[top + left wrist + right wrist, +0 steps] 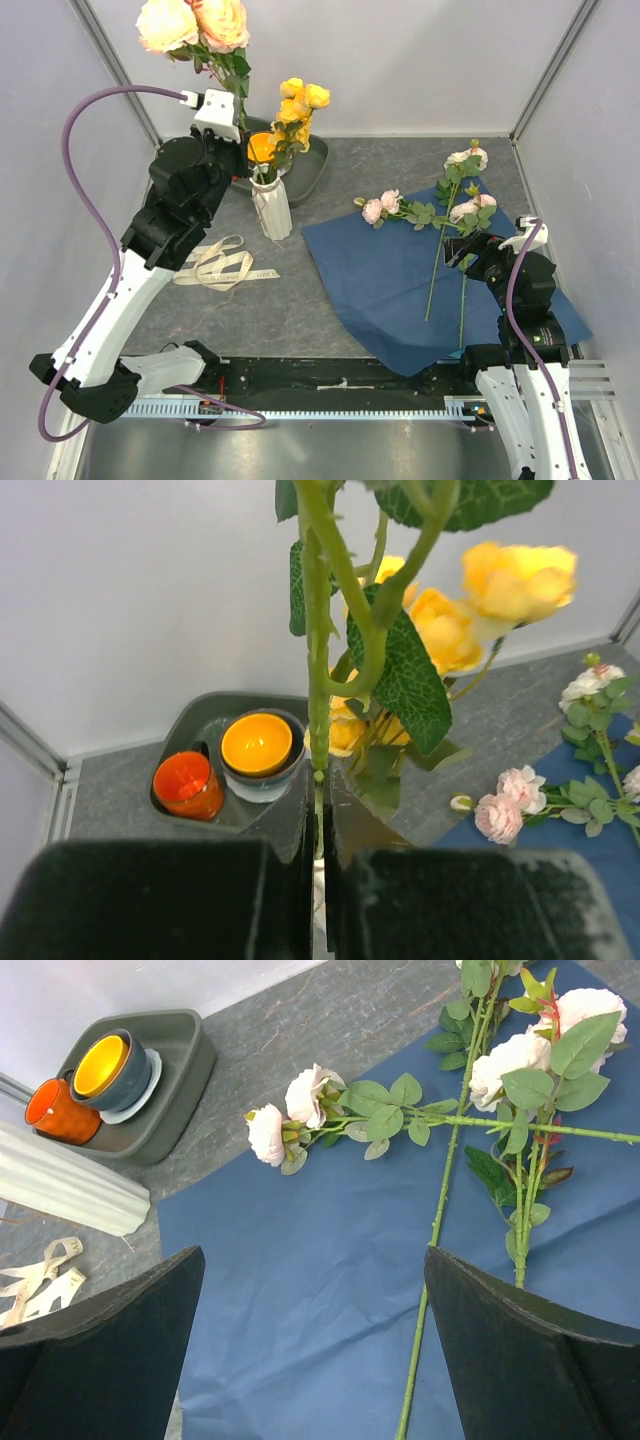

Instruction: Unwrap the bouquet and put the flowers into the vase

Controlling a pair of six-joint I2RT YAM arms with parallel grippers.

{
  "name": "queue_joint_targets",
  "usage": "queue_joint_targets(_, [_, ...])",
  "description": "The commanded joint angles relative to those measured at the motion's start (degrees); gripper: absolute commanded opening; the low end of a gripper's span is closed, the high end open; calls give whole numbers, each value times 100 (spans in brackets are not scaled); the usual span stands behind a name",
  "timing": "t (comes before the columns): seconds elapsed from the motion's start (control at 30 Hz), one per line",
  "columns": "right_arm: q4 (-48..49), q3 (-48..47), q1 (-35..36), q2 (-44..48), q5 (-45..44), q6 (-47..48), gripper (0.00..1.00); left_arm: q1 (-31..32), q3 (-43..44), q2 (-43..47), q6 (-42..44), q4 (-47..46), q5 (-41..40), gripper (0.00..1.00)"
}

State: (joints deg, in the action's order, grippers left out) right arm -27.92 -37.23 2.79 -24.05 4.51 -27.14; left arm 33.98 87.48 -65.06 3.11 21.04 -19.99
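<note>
At far left, raised over the table (290,300): left gripper (320,815), clenched on one green stem (318,710) of the flowers. Pale pink and cream blooms (195,22) are carried at the top, and the long axis is held close to upright. The stem's lower end is hidden behind the fingers in the wrist view.

Just beneath, slightly nearer: vase (271,208), white, ribbed, upright. Yellow-orange stems (300,108) are already lodged in it. The held stem's lower end is judged to be in its mouth already, so only a further straight descent along the stem's own axis is called for. The left arm is plainly the nearer one.

Centre and right: blue paper (380,285), spread flat; the bouquet is thus counted as unwrapped. Several pink-bloomed stems (440,215) are found lying on it, most running near-to-far, one crosswise.

Over the paper's right part: right gripper (315,1350), jaws spread wide, nothing held.

Left of the vase: cream ribbon (215,265), loose. Behind the vase: dark grey tray (315,165), orange bowls (255,742) inside.
</note>
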Motion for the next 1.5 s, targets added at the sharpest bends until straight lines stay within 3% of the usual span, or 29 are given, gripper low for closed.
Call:
queue_joint_targets(0.0, [147,5,-6,32,41,77,98,-93,-231,-60,-259,-337,-269,2])
queue_joint_targets(0.9, [164,67,-6,-47,120,15,98,-506,-2095,-464,-1568,-1084,-471,2])
queue_joint_targets(0.97, [164,67,3,-64,137,-11,98,-515,-2086,-473,-1621,-1058,-480,10])
queue_joint_targets(1.07, [156,41,2,-143,190,-29,98,-515,-2095,-429,-1691,-1040,-497,44])
queue_joint_targets(1.1, [138,15,3,-187,199,-11,98,-515,-2095,-359,-1700,-1032,-532,64])
queue_joint_targets(1.2, [138,-29,-6,-310,234,-2,98,-515,-2051,-193,-1718,-909,-576,83])
queue_joint_targets(1.37, [129,-205,3,-845,383,42,98,-515,-2016,142,-1727,-865,-472,95])
queue_joint_targets(1.47, [225,-267,3,-1327,480,42,98,-515,-2025,388,-1744,-838,-244,96])
